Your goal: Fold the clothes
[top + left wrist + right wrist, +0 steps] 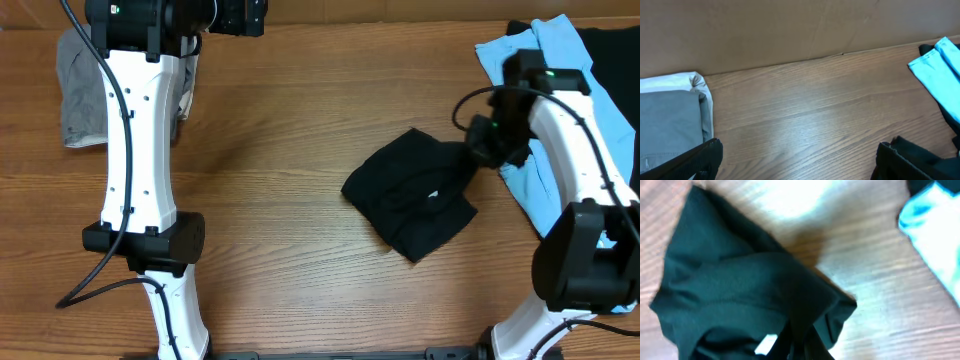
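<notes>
A crumpled black garment (pixel 415 192) lies on the wooden table right of centre; it fills much of the left side of the right wrist view (pixel 740 290). My right gripper (pixel 478 148) is at the garment's right edge, shut on a pinch of the black cloth (pixel 805 342). My left gripper (pixel 190 30) is at the far left back of the table, open and empty, its fingers apart over bare wood (pixel 797 160).
A folded grey garment (pixel 82 85) lies at the back left, also in the left wrist view (pixel 667 122). A light blue garment (pixel 540 60) and more dark cloth (pixel 615 60) lie at the back right. A brown wall (pixel 790 30) backs the table.
</notes>
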